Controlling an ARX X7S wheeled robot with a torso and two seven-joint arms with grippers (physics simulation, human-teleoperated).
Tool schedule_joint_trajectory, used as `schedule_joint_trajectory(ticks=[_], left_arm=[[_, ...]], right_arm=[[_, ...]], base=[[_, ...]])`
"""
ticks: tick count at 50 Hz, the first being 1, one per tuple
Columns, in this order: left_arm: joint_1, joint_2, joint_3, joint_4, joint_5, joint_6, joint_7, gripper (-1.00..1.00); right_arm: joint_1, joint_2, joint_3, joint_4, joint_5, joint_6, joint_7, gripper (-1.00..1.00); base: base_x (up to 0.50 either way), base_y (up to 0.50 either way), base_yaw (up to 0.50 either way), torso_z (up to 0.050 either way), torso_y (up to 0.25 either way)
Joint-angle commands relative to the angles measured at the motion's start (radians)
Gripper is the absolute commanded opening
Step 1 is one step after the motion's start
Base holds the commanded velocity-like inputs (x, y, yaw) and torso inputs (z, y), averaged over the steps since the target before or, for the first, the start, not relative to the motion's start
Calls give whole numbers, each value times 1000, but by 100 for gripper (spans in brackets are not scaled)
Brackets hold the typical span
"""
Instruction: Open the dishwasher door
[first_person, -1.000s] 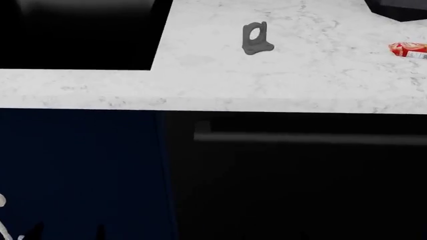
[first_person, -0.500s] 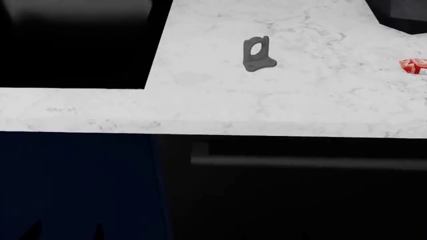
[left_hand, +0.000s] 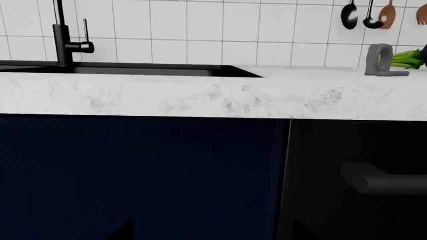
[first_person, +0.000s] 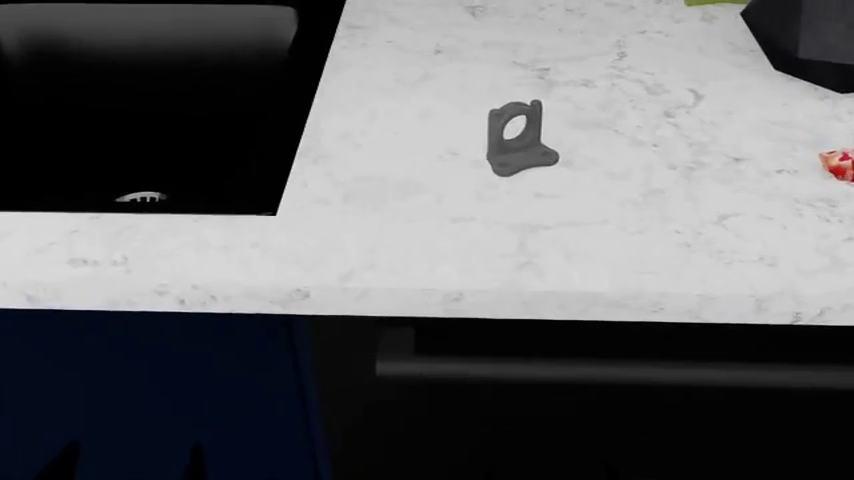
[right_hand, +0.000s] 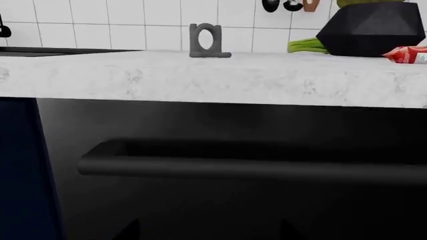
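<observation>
The dishwasher door (first_person: 587, 430) is a black panel under the white marble counter (first_person: 534, 260), closed, with a long dark-grey bar handle (first_person: 614, 370). In the right wrist view the door (right_hand: 233, 125) fills most of the picture below the counter and the handle (right_hand: 253, 167) runs across it. My right gripper (right_hand: 210, 234) is open and empty, facing the door just below the handle and apart from it. My left gripper (left_hand: 210, 235) is open and empty, facing the navy cabinet door (left_hand: 140, 175); the handle's left end (left_hand: 373, 177) shows beside it. The left fingertips (first_person: 198, 465) show low in the head view.
A black sink (first_person: 134, 110) with a black faucet (left_hand: 63, 35) lies at the counter's left. A grey stand (first_person: 514, 140) is on the counter. A black faceted bowl (right_hand: 370, 27), a red packet (right_hand: 407, 54) and green stalks (right_hand: 307, 46) lie at the right.
The head view has shifted: the counter edge and the dishwasher handle now sit lower in the picture and more of the sink shows. The door stays closed.
</observation>
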Motion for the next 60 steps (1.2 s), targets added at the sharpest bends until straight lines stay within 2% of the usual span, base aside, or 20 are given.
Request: schedule_joint_trajectory(ticks=[1, 6, 15, 19, 30, 47, 60], left_arm=[[0, -6, 7, 7, -5, -1, -8, 100], [-3, -10, 9, 12, -10, -3, -9, 100], [-12, -7, 19, 2, -17, 6, -6, 100], [-12, -9, 19, -5, -18, 16, -7, 100], [-13, -12, 27, 4, -17, 19, -17, 100], [-12, -23, 28, 7, -26, 32, -26, 100], [-4, -38, 25, 29, -32, 28, -38, 100]], right_arm=[[-12, 47, -39, -70, -92, 68, 33, 100], [-4, 138, -103, -206, -283, 257, 38, 100], [26, 275, -241, -277, -563, 392, -25, 100], [43, 307, -312, -278, -675, 435, -60, 100], [87, 327, -410, -249, -831, 500, -119, 100], [197, 288, -439, -49, -801, 452, -123, 100], [273, 278, -441, 23, -802, 459, -148, 100]], base=[[0, 0, 0, 0, 0], [0, 0, 0, 0, 0], [0, 0, 0, 0, 0], [0, 0, 0, 0, 0], [0, 0, 0, 0, 0], [0, 0, 0, 0, 0], [0, 0, 0, 0, 0]])
